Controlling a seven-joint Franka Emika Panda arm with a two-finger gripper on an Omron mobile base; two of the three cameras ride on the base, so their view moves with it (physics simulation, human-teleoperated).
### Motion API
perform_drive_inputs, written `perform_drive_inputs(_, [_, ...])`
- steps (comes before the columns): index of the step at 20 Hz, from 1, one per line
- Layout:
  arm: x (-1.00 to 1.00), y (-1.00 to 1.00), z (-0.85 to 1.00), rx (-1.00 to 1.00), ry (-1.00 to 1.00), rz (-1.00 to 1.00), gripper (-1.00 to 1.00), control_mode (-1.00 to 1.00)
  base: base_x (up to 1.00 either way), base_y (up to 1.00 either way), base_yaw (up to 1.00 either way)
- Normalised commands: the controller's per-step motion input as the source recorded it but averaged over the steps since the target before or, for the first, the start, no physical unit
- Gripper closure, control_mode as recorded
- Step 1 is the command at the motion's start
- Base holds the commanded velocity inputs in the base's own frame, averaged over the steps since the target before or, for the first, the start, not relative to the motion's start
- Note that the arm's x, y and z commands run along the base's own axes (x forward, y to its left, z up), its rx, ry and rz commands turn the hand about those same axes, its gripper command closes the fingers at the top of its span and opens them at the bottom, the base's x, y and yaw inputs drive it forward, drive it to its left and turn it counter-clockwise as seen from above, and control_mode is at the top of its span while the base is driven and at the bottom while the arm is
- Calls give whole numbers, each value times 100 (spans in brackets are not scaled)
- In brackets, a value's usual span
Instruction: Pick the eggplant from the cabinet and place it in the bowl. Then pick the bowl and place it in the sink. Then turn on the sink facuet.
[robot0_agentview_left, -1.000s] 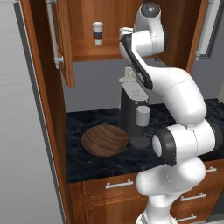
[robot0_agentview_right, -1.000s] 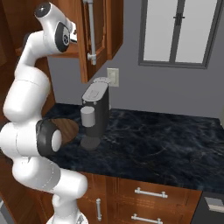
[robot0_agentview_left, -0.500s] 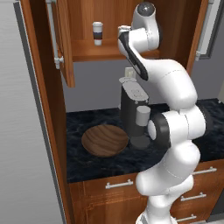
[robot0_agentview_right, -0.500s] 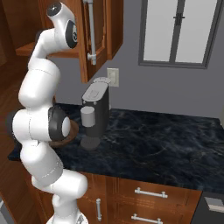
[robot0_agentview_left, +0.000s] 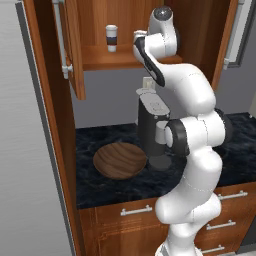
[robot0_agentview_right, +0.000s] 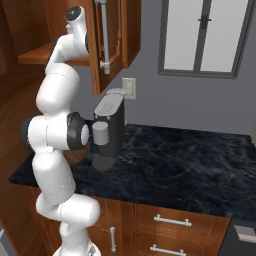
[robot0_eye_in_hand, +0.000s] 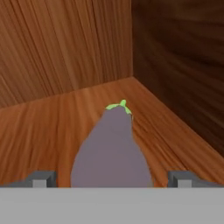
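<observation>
Purple eggplant (robot0_eye_in_hand: 111, 151) is seen lying on the wooden cabinet (robot0_eye_in_hand: 65, 65) shelf, framed between the spread, empty end effector (robot0_eye_in_hand: 111, 178) tips. If closed off-centre, the rounded eggplant could be squeezed sideways and rolled away.

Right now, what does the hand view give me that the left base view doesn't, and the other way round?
Hand view alone: the eggplant lying on the cabinet shelf, green stem cap pointing away toward the back corner, with the open gripper straddling it, one fingertip on each side, not yet closed.

Left base view alone: the bowl on the dark counter, beside the coffee machine, and a white paper cup on the shelf.

Both: the wooden interior of the cabinet that the arm reaches into.
</observation>
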Motion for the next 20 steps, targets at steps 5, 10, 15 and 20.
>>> perform_drive_inputs(5, [31, 0, -8, 0, 0, 0, -100, -100, 0, 0, 0])
perform_drive_inputs(10, [1, 0, -5, 0, 0, 0, 100, -100, 0, 0, 0])
perform_drive_inputs(15, [-5, 0, -14, 0, 2, 0, 100, -100, 0, 0, 0])
perform_drive_inputs(20, [-52, 0, -40, 0, 0, 2, 100, -100, 0, 0, 0])
